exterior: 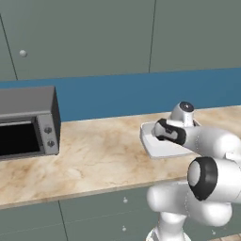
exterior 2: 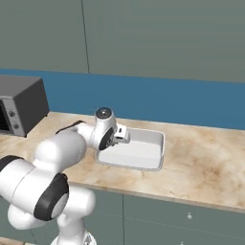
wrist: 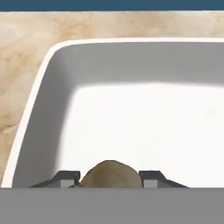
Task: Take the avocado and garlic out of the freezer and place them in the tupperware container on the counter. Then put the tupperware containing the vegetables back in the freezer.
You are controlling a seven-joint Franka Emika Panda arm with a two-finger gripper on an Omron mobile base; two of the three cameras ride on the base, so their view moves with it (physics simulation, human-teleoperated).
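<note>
The white tupperware container stands on the beige counter, and the hand view looks down into it. My gripper hangs over its inside near the left end, shut on the garlic, a pale tan-grey lump between the two fingertips. The tub floor under the garlic looks bare. In the base views the container lies partly behind my forearm and hand. The avocado and the freezer are out of view.
A grey countertop oven stands at the left end of the counter. A blue backsplash and grey-green wall cabinets run behind. Cabinet fronts with small knobs sit below the counter edge.
</note>
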